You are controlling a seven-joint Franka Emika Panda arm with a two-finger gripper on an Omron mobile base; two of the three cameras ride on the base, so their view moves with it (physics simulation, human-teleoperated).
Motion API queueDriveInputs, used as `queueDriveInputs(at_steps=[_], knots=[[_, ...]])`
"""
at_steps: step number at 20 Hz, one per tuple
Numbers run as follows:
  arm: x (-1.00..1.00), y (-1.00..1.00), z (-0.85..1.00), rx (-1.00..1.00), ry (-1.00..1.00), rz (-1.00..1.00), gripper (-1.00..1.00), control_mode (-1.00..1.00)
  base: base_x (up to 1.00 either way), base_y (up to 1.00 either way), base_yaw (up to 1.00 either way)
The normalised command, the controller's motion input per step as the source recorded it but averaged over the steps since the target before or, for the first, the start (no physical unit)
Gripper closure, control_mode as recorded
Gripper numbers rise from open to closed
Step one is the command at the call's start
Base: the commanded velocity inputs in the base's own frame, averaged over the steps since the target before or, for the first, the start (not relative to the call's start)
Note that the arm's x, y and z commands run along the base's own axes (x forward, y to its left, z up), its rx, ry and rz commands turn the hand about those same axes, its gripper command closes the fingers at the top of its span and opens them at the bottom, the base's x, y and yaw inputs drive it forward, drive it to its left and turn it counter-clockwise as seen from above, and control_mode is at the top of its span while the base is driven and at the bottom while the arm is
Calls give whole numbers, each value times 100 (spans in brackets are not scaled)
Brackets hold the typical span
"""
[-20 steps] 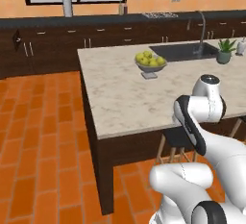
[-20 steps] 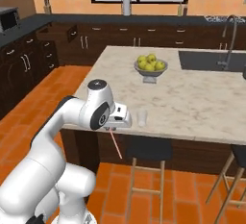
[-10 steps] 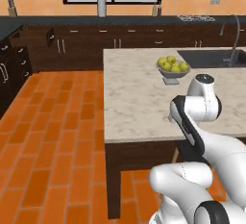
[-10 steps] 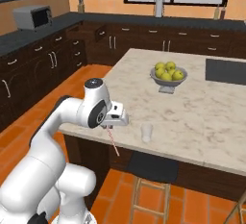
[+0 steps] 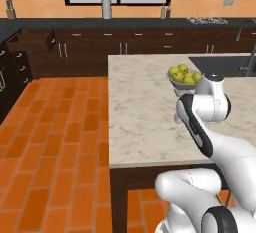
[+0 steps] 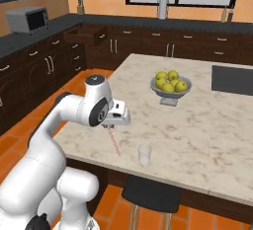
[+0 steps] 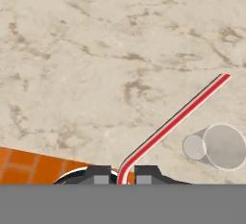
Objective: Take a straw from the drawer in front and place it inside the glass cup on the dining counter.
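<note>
Gripper: your gripper (image 7: 122,171) is closed on the straw (image 7: 175,121), pinching its upper end between the two fingertips (image 7: 146,171).
Straw: it slants down from the hand (image 6: 114,119) over the dining counter (image 6: 212,125); its free end hangs near the glass cup (image 6: 144,153), not yet over the mouth.
Change: over the last second the base has swung round the island, so the whole scene has shifted in both base views; the cup stands farther from the hand than before.
Meaning: transport looks nearly done; judged from here, you must next align the straw tip above the cup (image 7: 215,146).
Fruit bowl: the bowl (image 5: 183,78) stands well apart from the cup.
</note>
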Motion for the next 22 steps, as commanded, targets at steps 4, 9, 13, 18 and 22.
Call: queueDriveInputs(at_steps=[4, 9, 13, 18, 22], knots=[[-86, -12, 100, 16, -40, 3, 100, -100, 0, 0, 0], [-58, -43, 97, 23, -36, 1, 100, -100, 0, 0, 0], [-5, -56, 83, 31, -13, 0, 100, -100, 0, 0, 0], [8, -57, 25, 39, -2, 0, 100, -100, 0, 0, 0], [41, -8, -1, 34, 0, 2, 100, -100, 0, 0, 0]])
